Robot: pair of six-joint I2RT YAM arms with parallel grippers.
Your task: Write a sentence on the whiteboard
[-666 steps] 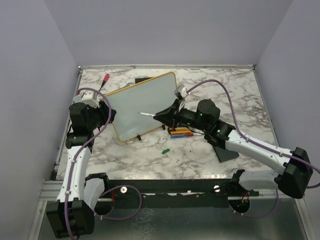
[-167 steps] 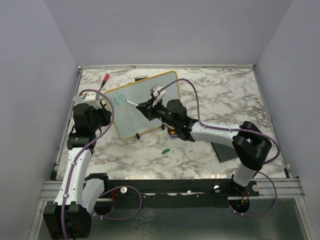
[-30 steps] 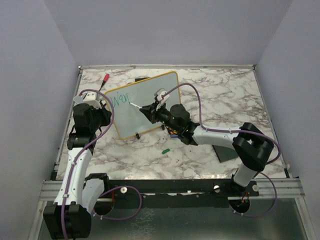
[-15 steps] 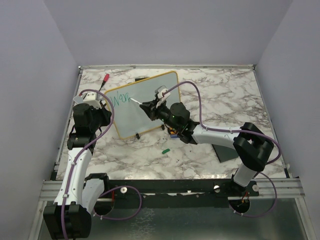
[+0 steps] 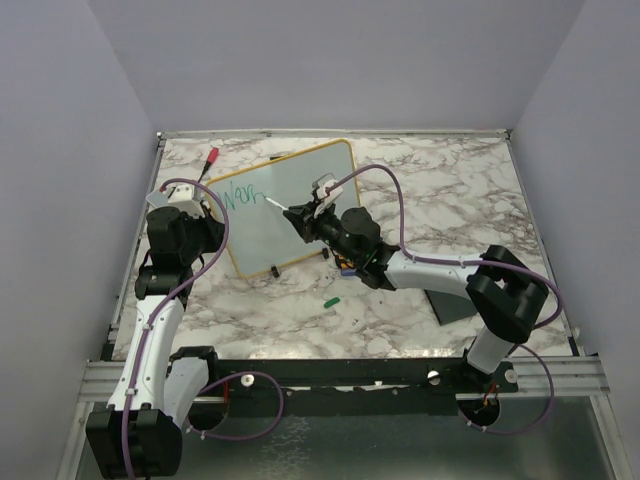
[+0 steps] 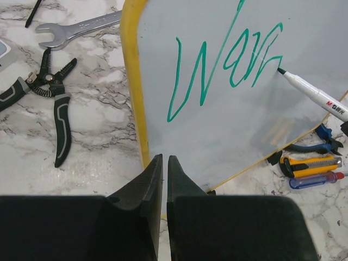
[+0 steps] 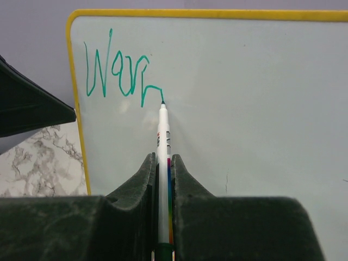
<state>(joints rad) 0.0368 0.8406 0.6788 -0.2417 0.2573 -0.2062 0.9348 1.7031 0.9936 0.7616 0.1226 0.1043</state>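
Note:
The whiteboard (image 5: pixel 300 180) with its yellow frame stands tilted at the back left of the marble table. Teal letters of the sentence (image 5: pixel 240 195) run along its top left, reading "War" plus a fresh stroke (image 7: pixel 117 73). My right gripper (image 5: pixel 303 215) is shut on a white marker (image 7: pixel 163 157), its tip touching the board at the end of the last stroke (image 6: pixel 228 65). My left gripper (image 6: pixel 164 157) is shut with nothing visible between its fingers, pointing at the board's lower left corner (image 6: pixel 228 125) beside the frame.
Black pliers (image 6: pixel 57 109) and a wrench (image 6: pixel 76 30) lie left of the board. A utility knife and a screwdriver (image 6: pixel 310 171) lie at its right foot. A green cap (image 5: pixel 331 299) and a black pad (image 5: pixel 450 300) lie nearer the front; a red-handled tool (image 5: pixel 211 156) lies at the back left.
The marker tip has moved right and a little down along the board, adding a new teal stroke after "War". The left arm has not moved.

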